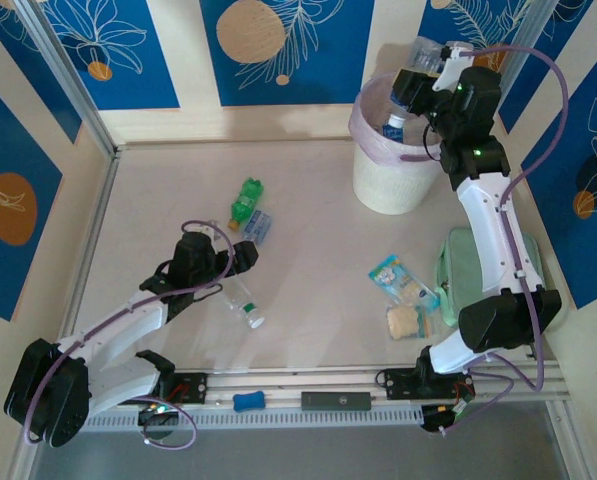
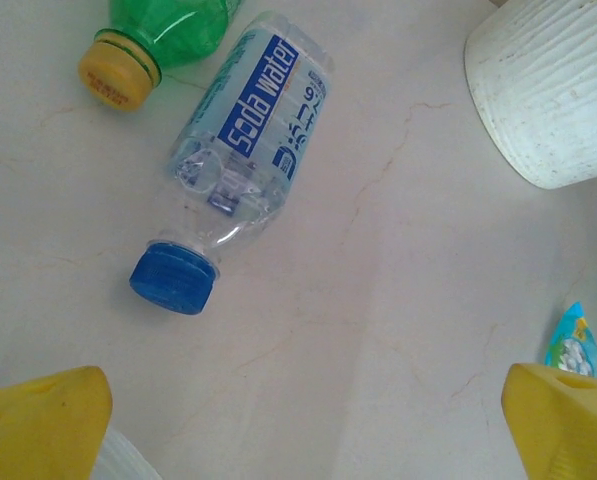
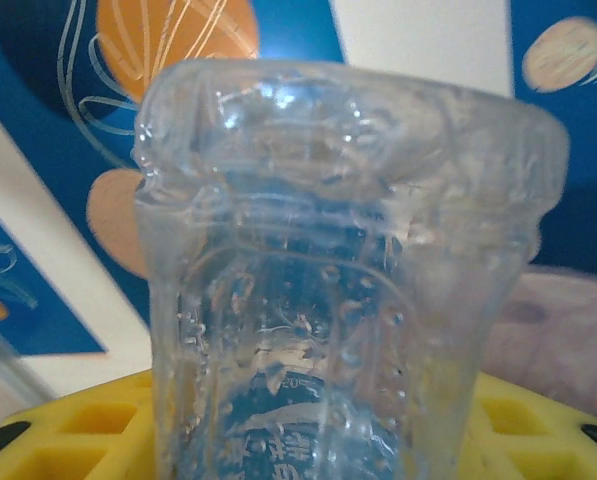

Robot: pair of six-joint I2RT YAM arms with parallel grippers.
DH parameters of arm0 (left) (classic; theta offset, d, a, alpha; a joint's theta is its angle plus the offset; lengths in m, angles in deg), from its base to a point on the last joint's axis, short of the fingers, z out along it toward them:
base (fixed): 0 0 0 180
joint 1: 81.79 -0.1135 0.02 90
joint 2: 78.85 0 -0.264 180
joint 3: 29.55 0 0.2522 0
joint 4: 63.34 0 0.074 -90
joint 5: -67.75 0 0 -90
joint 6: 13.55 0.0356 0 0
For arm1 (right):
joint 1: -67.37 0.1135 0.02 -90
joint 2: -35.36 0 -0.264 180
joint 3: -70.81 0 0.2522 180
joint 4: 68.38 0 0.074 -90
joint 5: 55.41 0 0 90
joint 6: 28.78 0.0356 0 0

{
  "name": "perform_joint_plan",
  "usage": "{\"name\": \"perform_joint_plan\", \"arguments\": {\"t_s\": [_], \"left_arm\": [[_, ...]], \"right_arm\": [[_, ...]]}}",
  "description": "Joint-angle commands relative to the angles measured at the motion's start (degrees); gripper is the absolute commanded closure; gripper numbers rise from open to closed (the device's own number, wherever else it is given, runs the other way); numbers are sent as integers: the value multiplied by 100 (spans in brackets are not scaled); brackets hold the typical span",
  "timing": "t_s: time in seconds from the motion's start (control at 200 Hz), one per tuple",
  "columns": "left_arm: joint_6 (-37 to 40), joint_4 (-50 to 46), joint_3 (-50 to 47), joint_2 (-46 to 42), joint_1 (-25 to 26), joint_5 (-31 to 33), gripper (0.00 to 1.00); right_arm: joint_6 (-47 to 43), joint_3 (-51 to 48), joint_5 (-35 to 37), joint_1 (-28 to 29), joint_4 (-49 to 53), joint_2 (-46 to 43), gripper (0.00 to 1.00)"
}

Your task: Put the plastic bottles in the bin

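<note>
Above the bin point(image 1: 390, 185) at far right, the right tool point(image 1: 430, 70) is clamped on a clear bottle point(image 3: 348, 280): light, thin-walled, crushable, probably slippery. At near left, the left tool point(image 2: 303, 430) stands apart beside the soda-water bottle point(image 2: 240, 150) lying on the bench point(image 1: 318, 240); grip its labelled body.

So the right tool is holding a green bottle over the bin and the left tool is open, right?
Not quite. The bottle in the right tool is clear, not green, as the right wrist view shows. It is held over the bin, and the left tool is open.
</note>
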Motion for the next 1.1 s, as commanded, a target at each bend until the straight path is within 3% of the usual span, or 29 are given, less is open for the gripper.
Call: {"name": "perform_joint_plan", "arguments": {"t_s": [0.0, 0.12, 0.265, 0.5, 0.8, 1.095], "left_arm": [[93, -110, 106, -66, 67, 145, 0], [102, -147, 100, -122, 75, 160, 0], [106, -272, 65, -255, 83, 226, 0], [85, -327, -77, -430, 93, 380, 0], [106, -288, -47, -321, 102, 358, 0], [114, -289, -14, -295, 109, 380, 0]], "right_arm": [[-267, 122, 516, -81, -403, 210, 48], [-483, 256, 792, -183, -441, 623, 48], [-363, 754, 483, -313, -32, 1249, 48], [-223, 2005, -180, -311, 1354, 2345, 48], [-193, 3317, -397, -311, 2597, 3346, 44], [-215, 3729, -282, -311, 2813, 3383, 21]]}}
